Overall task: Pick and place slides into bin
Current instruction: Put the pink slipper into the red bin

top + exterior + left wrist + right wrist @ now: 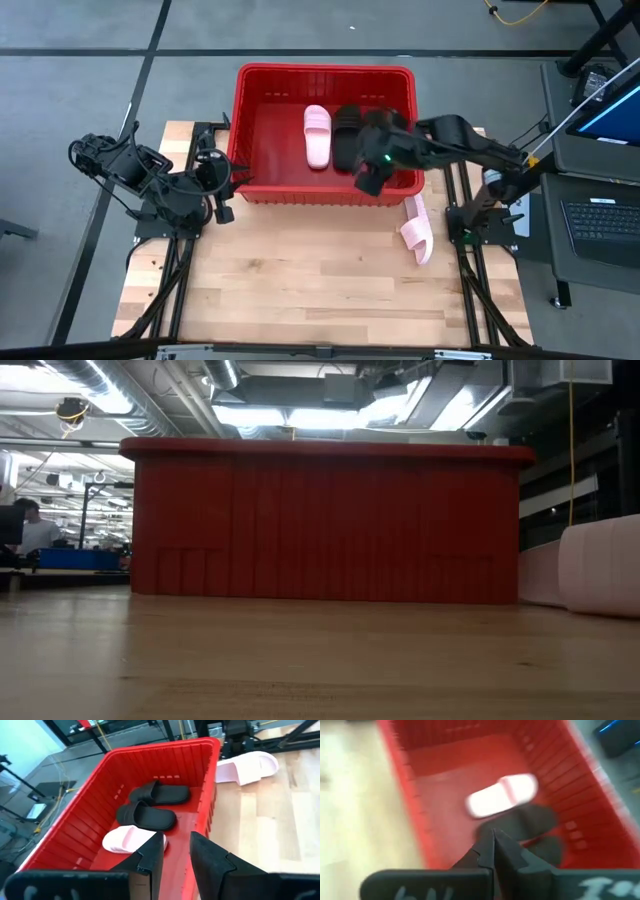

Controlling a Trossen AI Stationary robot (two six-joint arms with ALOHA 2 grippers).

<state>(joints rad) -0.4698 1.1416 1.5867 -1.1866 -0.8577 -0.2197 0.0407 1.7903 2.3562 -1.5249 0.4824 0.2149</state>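
- The right end effector (492, 845) is hovering over the large red slatted plastic bin (262, 82), fingers pressed together, gripping nothing.
- The left end effector (175, 852) is waiting part-open, empty, left of the bin.
- One pale pink slide sandal (317, 135) and two black slide sandals (152, 806) are lying inside; another pink sandal (417, 230) is lying on the tabletop (300, 270), right.

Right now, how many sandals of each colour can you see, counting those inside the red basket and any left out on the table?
Pale pink slides: 2, one in the bin, one on the table.
Black slides: 2, both in the bin, one and another.
Total: 4 slides.
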